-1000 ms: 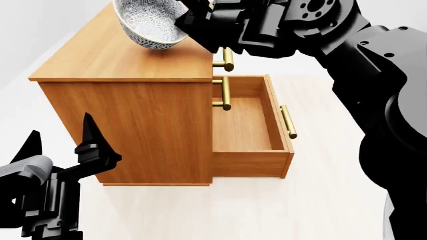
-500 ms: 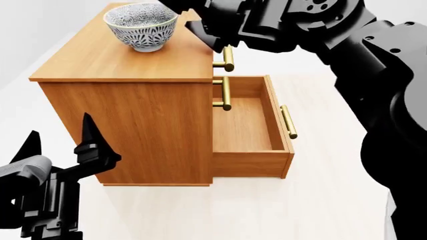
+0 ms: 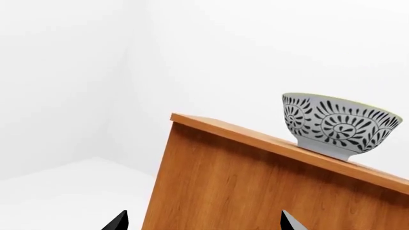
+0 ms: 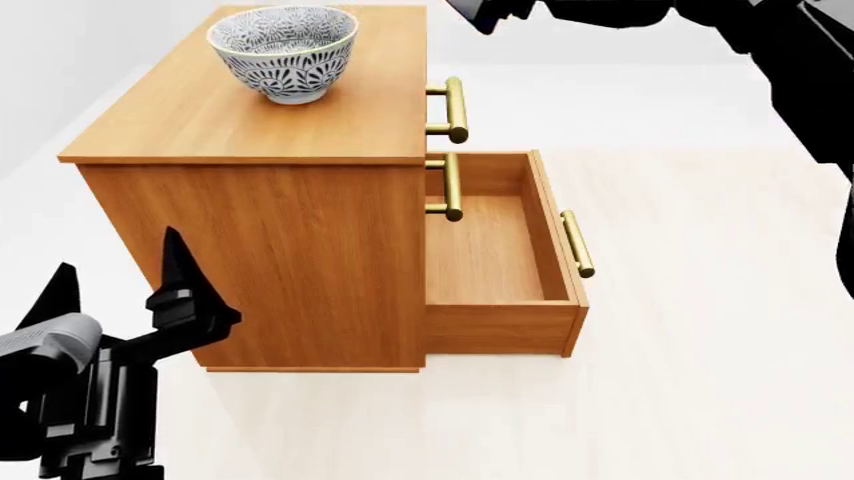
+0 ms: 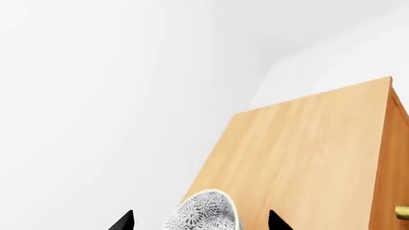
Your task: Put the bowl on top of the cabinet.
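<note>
In the left wrist view, the bowl (image 3: 342, 124) stands upright on the flat top of the cabinet (image 3: 255, 187). Nothing is touching it. Two black tips of the left gripper (image 3: 203, 221) poke in at the edge, wide apart, with nothing between them.

In the head view, the bowl (image 4: 283, 50) sits on its little foot near the far end of the cabinet (image 4: 254, 250) top. One drawer (image 4: 501, 255) is pulled out and looks empty. The left gripper (image 4: 120, 300) waits low down beside the cabinet, its fingers spread apart. Only a bit of the right arm (image 4: 747, 30) shows at the top corner, up and away from the bowl.

In the right wrist view, the bowl (image 5: 204, 213) is some way ahead of the right gripper (image 5: 199, 221). Its two tips are spread apart and hold nothing.

I think the job looks done, since the bowl rests on top. Next, the right arm only needs to pull clear without bumping the bowl.
</note>
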Motion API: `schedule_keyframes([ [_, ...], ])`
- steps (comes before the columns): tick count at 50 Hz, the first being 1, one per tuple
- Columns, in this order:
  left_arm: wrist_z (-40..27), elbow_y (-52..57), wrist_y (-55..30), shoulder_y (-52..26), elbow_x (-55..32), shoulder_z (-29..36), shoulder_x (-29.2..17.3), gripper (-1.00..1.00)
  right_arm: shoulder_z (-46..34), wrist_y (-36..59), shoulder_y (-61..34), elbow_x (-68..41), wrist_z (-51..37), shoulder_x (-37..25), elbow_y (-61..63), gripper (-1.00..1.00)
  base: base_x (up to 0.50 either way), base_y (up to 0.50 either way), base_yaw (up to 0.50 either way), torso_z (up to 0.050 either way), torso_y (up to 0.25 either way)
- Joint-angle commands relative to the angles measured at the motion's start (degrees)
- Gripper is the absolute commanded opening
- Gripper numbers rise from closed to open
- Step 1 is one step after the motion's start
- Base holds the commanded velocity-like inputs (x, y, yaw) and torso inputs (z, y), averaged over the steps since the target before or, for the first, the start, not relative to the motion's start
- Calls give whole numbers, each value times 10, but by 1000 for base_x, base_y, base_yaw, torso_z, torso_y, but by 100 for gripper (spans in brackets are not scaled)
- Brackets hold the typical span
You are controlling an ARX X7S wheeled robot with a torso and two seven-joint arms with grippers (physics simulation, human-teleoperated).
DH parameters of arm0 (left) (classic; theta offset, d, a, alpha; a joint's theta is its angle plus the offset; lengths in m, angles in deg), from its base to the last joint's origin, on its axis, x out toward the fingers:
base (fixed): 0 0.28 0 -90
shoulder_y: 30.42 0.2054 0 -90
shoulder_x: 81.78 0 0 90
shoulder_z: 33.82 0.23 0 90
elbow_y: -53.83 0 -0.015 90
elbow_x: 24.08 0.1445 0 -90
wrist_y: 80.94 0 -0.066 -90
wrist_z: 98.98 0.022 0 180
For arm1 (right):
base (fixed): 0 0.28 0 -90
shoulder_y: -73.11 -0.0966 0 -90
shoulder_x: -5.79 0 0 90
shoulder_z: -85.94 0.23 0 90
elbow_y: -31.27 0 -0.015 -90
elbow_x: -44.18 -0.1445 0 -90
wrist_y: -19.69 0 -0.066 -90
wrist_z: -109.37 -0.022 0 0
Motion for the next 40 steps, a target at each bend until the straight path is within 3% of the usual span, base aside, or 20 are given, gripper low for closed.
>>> schedule_keyframes([
  [1,-4,6,-1,3,0,-1,-3,100,-57,4,-47,-37,-6,-16,0,100,0,0,0,0,0],
  [8,-3,6,3,4,1,-1,-3,100,-74,2,-68,-17,-5,-32,8,100,0,0,0,0,0],
  [15,-4,7,4,3,1,-2,-4,100,-74,-157,-141,22,-27,-129,273,100,0,0,0,0,0],
  [20,-7,10,1,3,2,0,-4,100,-66,-219,-169,50,-51,-184,386,100,0,0,0,0,0],
  [28,-9,13,2,5,3,-2,-6,100,7,-266,-167,135,-109,-258,497,100,0,0,0,0,0],
  [40,-9,13,3,3,4,-1,-8,100,24,-329,-160,203,-163,-348,634,100,0,0,0,0,0],
])
